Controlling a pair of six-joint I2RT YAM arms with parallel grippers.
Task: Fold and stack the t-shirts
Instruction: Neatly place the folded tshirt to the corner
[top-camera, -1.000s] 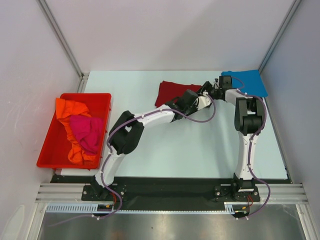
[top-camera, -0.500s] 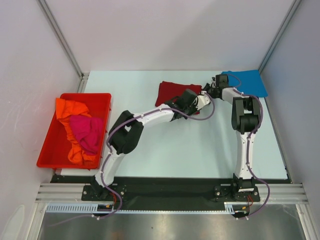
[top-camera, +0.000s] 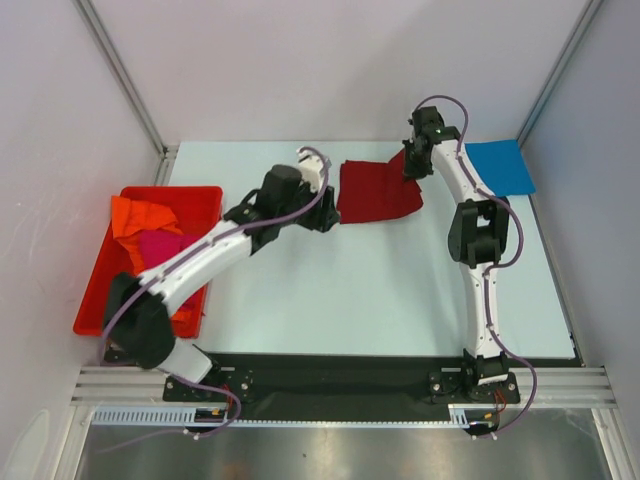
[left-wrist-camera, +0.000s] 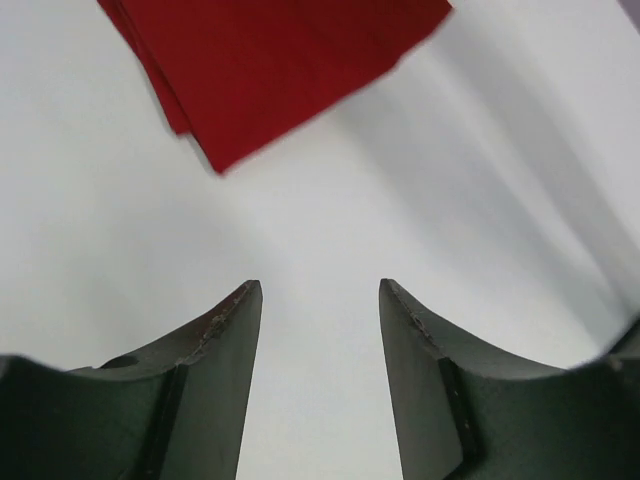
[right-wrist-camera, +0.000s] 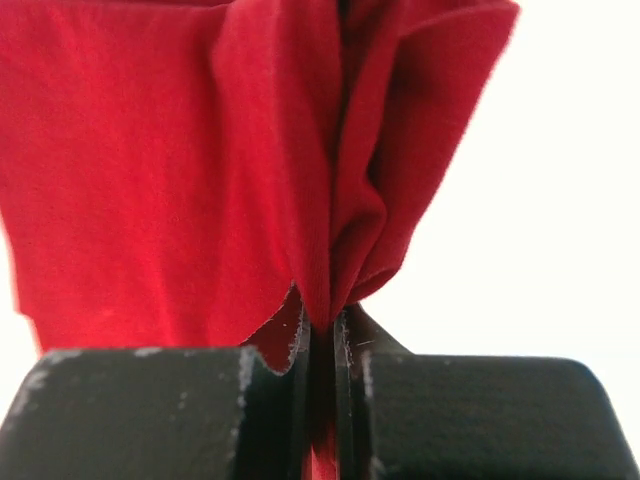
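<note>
The dark red t-shirt (top-camera: 375, 192) lies partly folded on the pale table (top-camera: 350, 290), well to the right of the red bin (top-camera: 200, 192). The right gripper (right-wrist-camera: 322, 335) has its fingers pressed together on a bunched fold at the corner of the shirt farthest from the bin. The left gripper (left-wrist-camera: 318, 288) hovers over bare table just beside the shirt's bin-side edge, its fingers spread and holding nothing. A bright blue t-shirt (top-camera: 500, 167) lies flat farther right of the bin, beyond the red one. Inside the bin, an orange t-shirt (top-camera: 135, 215) sits crumpled with a magenta-pink t-shirt (top-camera: 160, 245) on top of it, and the left arm passes above the bin's near corner.
</note>
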